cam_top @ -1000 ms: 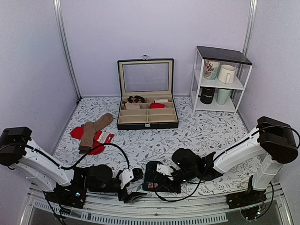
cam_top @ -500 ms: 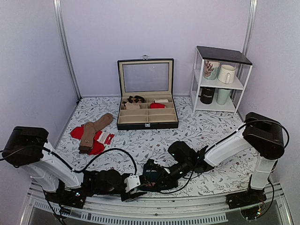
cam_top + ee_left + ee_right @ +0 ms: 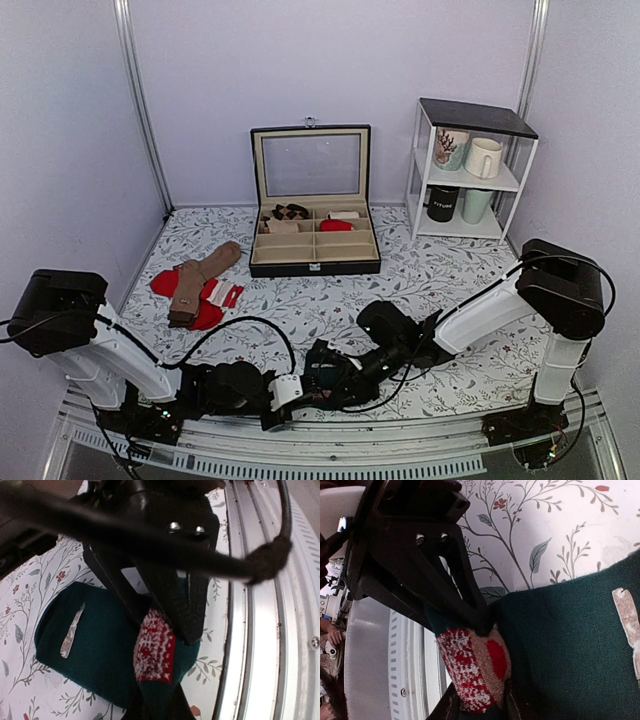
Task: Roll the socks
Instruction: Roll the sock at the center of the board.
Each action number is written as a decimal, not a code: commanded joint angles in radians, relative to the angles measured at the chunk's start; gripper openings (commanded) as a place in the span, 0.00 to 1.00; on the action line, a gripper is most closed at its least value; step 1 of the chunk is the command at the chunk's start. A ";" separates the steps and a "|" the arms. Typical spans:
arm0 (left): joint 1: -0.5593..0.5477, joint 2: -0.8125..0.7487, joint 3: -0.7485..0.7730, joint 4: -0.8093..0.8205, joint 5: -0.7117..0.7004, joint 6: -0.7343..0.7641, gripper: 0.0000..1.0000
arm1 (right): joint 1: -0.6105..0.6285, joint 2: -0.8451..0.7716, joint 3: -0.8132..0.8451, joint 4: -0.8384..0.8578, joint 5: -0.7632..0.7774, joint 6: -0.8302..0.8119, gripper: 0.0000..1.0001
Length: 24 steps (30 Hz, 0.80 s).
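The socks (image 3: 322,372) are a dark teal bundle at the table's near edge, between my two grippers. In the left wrist view the socks (image 3: 95,650) lie flat, with a red-and-white patterned patch (image 3: 155,650) at their near end. My left gripper (image 3: 157,702) is shut on teal fabric just below that patch. My right gripper (image 3: 480,705) is opening at the same patterned end (image 3: 475,670), one finger on each side. In the top view, the left gripper (image 3: 296,392) and right gripper (image 3: 335,385) meet nose to nose over the bundle.
A black compartment box (image 3: 314,262) stands open at the back centre. Tan socks (image 3: 195,280) lie on red socks (image 3: 165,283) at the left. A white shelf (image 3: 470,170) with mugs stands at the back right. A metal rail (image 3: 330,455) runs along the near edge.
My left gripper came down to the socks and closed on their patterned end. The right gripper stayed at the bundle and began to open.
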State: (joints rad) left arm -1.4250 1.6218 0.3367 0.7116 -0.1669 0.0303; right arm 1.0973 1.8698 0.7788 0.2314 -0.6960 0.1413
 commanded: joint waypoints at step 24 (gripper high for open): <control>0.144 0.041 -0.013 -0.178 0.375 -0.377 0.00 | 0.242 -0.229 -0.175 0.195 0.644 -0.460 0.66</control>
State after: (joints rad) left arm -1.2942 1.6131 0.3462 0.6594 0.1284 -0.3134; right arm 1.3098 1.5845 0.5724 0.4152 -0.1757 -0.2264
